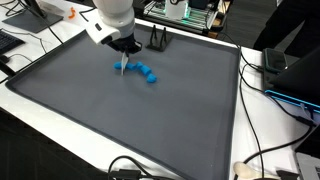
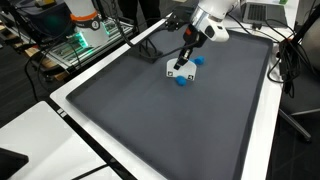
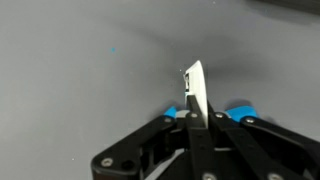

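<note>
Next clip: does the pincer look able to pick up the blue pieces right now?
Probably not. The pincer is shut on a white piece, so its jaws are taken, though the blue pieces lie just below it on the mat with nothing between.

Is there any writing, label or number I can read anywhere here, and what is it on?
No text can be read in any view.
White piece held in the shut gripper: a few dark marks, too small to read.
Blue pieces and grey mat: no writing shows.
</note>
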`<state>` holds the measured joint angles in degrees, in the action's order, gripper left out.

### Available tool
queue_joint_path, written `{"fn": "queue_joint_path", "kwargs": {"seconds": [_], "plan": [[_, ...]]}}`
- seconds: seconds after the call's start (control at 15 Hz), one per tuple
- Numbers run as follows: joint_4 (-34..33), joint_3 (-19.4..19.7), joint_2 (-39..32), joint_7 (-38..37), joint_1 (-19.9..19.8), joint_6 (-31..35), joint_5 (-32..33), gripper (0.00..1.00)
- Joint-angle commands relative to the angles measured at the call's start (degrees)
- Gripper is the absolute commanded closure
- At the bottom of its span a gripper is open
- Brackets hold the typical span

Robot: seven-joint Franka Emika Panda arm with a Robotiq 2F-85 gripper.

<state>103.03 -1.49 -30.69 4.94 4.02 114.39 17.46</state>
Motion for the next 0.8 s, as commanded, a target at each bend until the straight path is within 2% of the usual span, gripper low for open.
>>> {"fn": "queue_joint_path", "kwargs": {"seconds": [0.0, 0.73], "plan": [[4.3, -0.19, 1.21, 1.59, -1.28, 0.42, -2.14, 0.99], [9.78, -0.55, 7.46, 4.72, -2.99, 1.05, -4.68, 0.99]]}}
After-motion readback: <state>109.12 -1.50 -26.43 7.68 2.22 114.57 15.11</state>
